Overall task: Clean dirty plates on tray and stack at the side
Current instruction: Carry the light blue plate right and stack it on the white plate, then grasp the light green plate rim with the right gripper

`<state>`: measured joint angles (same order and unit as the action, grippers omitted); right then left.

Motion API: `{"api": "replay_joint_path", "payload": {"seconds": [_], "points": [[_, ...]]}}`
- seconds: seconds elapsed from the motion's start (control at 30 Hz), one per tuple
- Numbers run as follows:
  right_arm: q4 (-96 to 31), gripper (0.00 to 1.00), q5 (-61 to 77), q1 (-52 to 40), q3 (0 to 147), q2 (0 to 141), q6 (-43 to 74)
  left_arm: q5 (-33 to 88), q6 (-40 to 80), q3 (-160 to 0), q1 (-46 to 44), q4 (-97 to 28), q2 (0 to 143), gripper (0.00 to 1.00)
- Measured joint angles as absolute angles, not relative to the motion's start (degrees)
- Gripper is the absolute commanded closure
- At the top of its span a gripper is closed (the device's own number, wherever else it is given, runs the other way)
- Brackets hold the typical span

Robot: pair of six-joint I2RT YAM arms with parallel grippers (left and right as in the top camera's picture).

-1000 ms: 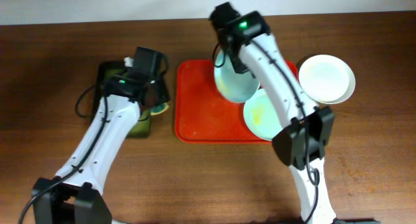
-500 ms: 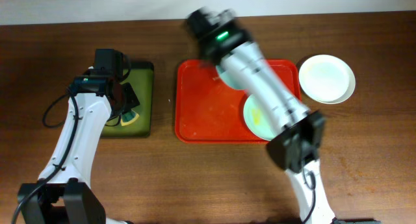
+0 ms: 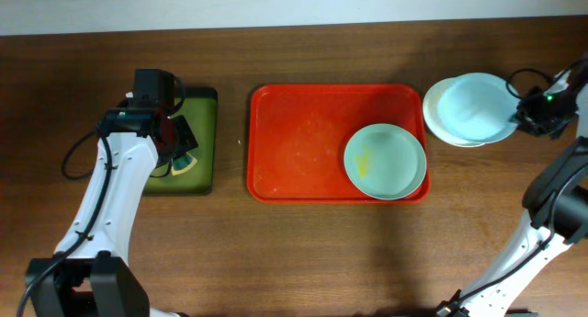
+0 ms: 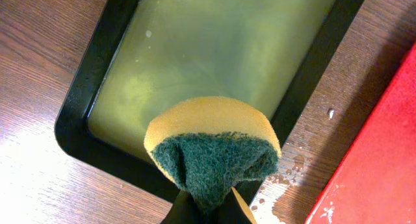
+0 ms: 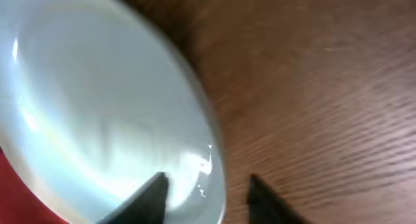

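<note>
Progress: two of three plates are sitting off the red tray (image 3: 294, 142). The blue plate (image 3: 473, 106) is lying on top of the white plate (image 3: 434, 124) on the counter (image 3: 276, 253), just right of the tray's upper right corner, offset slightly up and to the right. The green plate (image 3: 386, 161) is remaining in the tray's lower right corner, showing a yellow smear (image 3: 365, 159), so it is awaiting wiping and stacking. The right claw (image 5: 207, 184) is straddling the blue plate's rim at the right edge of the overhead view. Its jaws are standing apart, with wood showing between the rim and the outer finger, so it is reading as released, though the wrist view is blurred. The left claw (image 4: 207, 210) is clenching a folded sponge (image 4: 211, 152) above the small dark tray (image 3: 204, 124) at left. Versus one second ago: the right arm was over the red tray's top edge carrying the tilted blue plate and the white plate lay alone, while the left arm was leaning nearer the red tray. The green plate is sitting unmoved.
</note>
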<state>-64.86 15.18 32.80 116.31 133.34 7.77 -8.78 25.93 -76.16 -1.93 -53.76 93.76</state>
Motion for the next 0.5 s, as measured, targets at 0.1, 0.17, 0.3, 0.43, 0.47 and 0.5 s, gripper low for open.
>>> {"api": "replay_joint_path", "payload": {"seconds": [0.1, 0.17, 0.3, 0.43, 0.47, 0.5], "points": [[-67.61, 0.39, 17.04, 32.10, 116.99, 131.96, 7.70, -8.78, 25.93, -76.16, -1.93, -53.71, 93.76, 1.00], [-71.13, 0.39, 19.25, 31.97, 117.12, 126.45, 7.92, -8.75, 25.93, -76.16, -1.93, -53.67, 93.76, 1.00], [-86.56, 0.35, 18.46, 21.93, 118.61, 113.86, 6.37, -7.66, 25.91, -76.05, -1.93, -53.52, 93.76, 1.00], [-80.84, 0.39, 5.10, 6.79, 107.07, 114.54, 4.05, -5.78, 25.93, -75.96, -1.93, -53.39, 93.76, 1.00], [-75.44, 0.43, 2.90, 4.60, 101.65, 114.56, 3.88, -5.76, 25.91, -75.94, -1.93, -53.28, 93.76, 1.00], [-71.18, 0.43, 1.91, 3.25, 96.73, 114.78, 3.70, -5.74, 25.91, -75.92, -1.93, -53.36, 93.76, 1.00]]}}
